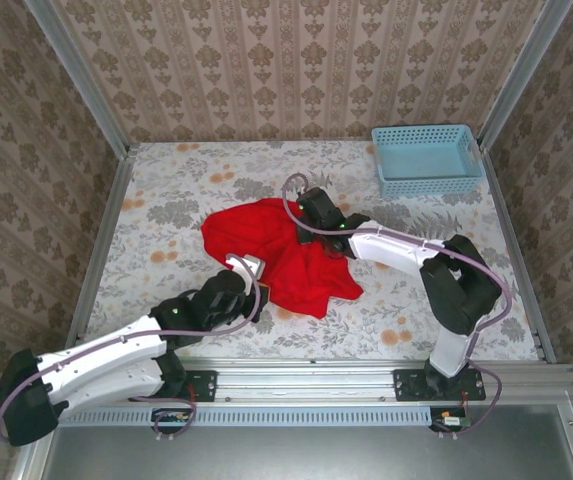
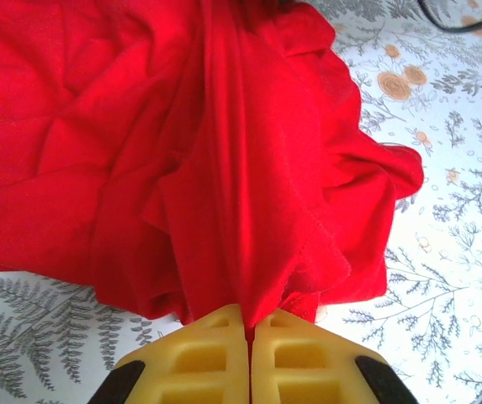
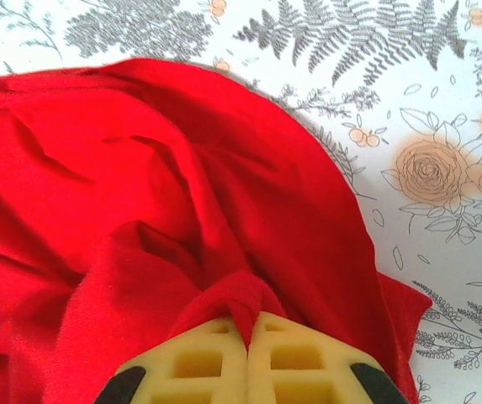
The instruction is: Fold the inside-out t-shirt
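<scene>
**Table** [image 1: 166, 200]: floral-print top, spanning the middle of the overhead view.

**Shirt** [image 1: 286, 255]: plain red cloth lying at the centre of the overhead view in a crumpled, uneven heap, not spread flat. No sleeve, collar or hem can be made out for certain. Judged light, soft and limp. It should drape and sag from any held point, keep no shape of its own and drag across the table rather than slide. It is not fragile, and cloth on foam pads looks unlikely to slip. The best holds are probably two well-separated points on an outer edge, such as hem corners or shoulders. Pinches in the bunched middle would only lift a lump.

**Basket** [image 1: 431, 186]: light blue, upper right of the overhead view, well apart from the shirt.

**Left gripper** [image 2: 247, 324]: at the heap's lower-left edge. Its yellow pads are closed, with a ridge of red cloth pinched between them.

**Right gripper** [image 3: 247, 332]: at the heap's upper right. Its pads are closed on a small fold of the shirt.
</scene>
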Available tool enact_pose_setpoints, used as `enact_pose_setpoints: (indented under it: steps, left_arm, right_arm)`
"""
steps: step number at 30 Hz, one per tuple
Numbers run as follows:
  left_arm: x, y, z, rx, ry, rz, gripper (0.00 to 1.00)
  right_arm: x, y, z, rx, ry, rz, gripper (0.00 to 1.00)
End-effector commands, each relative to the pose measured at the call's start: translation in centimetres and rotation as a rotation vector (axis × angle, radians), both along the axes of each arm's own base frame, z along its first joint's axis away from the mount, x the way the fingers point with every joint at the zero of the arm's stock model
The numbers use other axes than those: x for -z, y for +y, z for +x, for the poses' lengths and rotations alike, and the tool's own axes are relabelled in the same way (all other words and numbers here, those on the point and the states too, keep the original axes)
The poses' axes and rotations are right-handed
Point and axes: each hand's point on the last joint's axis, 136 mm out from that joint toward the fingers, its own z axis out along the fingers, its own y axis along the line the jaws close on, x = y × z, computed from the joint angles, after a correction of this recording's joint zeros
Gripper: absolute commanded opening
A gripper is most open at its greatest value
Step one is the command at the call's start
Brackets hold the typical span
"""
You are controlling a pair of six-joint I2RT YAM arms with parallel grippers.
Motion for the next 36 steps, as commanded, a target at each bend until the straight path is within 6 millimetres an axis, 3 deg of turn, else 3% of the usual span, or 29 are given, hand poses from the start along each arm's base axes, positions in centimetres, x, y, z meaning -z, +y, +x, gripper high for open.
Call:
enact_pose_setpoints:
  steps: [1,5,8,11,13,18,21,26,29,32,36]
  left_arm:
    - [2.4,2.2,-1.5,0.010,0.047,0.096,0.08]
    - [2.2,3.5,-0.3,-0.078,0.042,0.079,0.09]
    - [1.9,4.8,1.4,-0.172,0.068,0.059,0.06]
    - [0.9,6.3,3.1,-0.255,0.072,0.022,0.02]
    - [0.3,7.6,4.2,-0.316,0.068,0.011,0.00]
    - [0.1,11.1,6.5,-0.463,0.115,-0.025,0.00]
    - [-0.2,13.1,7.4,-0.542,0.138,-0.078,0.00]
    - [0.1,15.2,8.2,-0.631,0.159,-0.110,0.00]
    - [0.2,15.7,8.6,-0.644,0.178,-0.115,0.00]
    - [-0.2,15.6,9.1,-0.637,0.181,-0.121,0.00]
    - [-1.7,14.9,9.9,-0.608,0.172,-0.134,0.00]
  right_arm:
    - [-0.4,-4.5,3.4,0.149,-0.062,-0.097,0.00]
    - [-0.2,-0.4,2.3,-0.022,-0.017,-0.001,0.03]
    - [-1.4,0.7,0.7,-0.098,-0.001,0.074,0.26]
    - [-3.2,-1.0,-1.5,-0.096,-0.031,0.105,0.52]
    - [-3.4,-2.8,-2.9,-0.079,-0.024,0.108,0.62]
    - [0.5,-6.8,-6.6,-0.007,0.096,0.068,0.69]
    - [3.2,-7.8,-8.9,0.018,0.155,0.088,0.71]
    - [7.2,-8.1,-11.5,0.065,0.254,0.139,0.71]
    - [8.4,-7.6,-12.4,0.065,0.279,0.160,0.66]
    - [8.5,-6.2,-12.4,0.029,0.279,0.205,0.52]
    - [7.0,-5.0,-11.5,0.004,0.263,0.231,0.16]
